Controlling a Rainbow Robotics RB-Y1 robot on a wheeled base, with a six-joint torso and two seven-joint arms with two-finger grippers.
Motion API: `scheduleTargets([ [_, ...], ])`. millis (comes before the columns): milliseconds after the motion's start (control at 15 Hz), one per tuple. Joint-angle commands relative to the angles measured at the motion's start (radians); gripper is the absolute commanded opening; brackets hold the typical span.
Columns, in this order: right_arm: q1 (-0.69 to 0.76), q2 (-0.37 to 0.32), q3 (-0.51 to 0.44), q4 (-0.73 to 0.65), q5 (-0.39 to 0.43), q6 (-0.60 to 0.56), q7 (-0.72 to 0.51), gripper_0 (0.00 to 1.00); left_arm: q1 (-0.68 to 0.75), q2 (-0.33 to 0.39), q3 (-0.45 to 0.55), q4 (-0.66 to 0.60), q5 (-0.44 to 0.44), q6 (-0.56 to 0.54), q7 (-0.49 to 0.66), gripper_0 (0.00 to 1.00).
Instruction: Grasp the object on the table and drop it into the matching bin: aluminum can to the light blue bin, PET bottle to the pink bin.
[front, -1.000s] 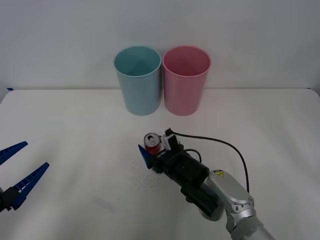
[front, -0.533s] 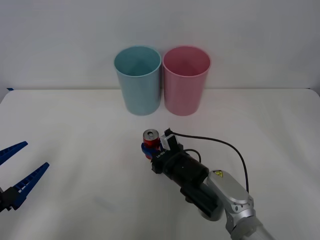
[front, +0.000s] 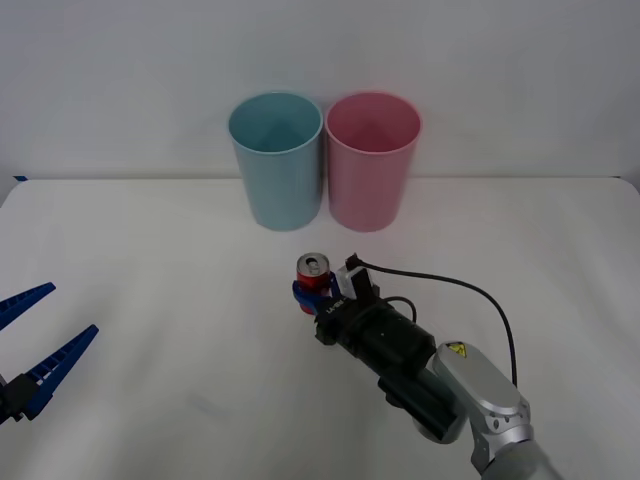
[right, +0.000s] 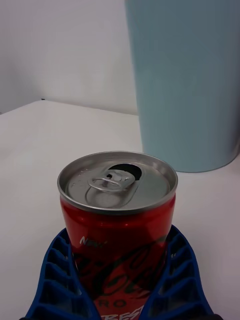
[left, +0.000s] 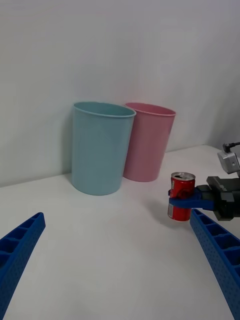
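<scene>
Surface: wide, flat, plain white, meeting a pale wall at its far edge. Two bins stand upright on it at the far side, near centre: blue bin on the left, pink bin on the right, sides touching or nearly so, both open-topped. In the left wrist view the red can appears raised off the surface, nearer than the bins, so it is not counted as resting on it.
</scene>
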Motion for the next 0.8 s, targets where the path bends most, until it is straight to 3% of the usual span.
scheduleTargets([
  [67,0.038,-0.054,0.006,-0.081,-0.012,0.0,-0.017,0.0,0.0,0.0,0.0,0.0,0.0,0.0,0.0,1.0],
  [333,0.102,-0.156,0.02,-0.238,-0.059,0.005,-0.059,0.0,0.0,0.0,0.0,0.0,0.0,0.0,0.0,1.0],
  [800,0.144,-0.271,0.031,-0.482,-0.067,0.003,-0.284,0.0,0.0,0.0,0.0,0.0,0.0,0.0,0.0,1.0],
])
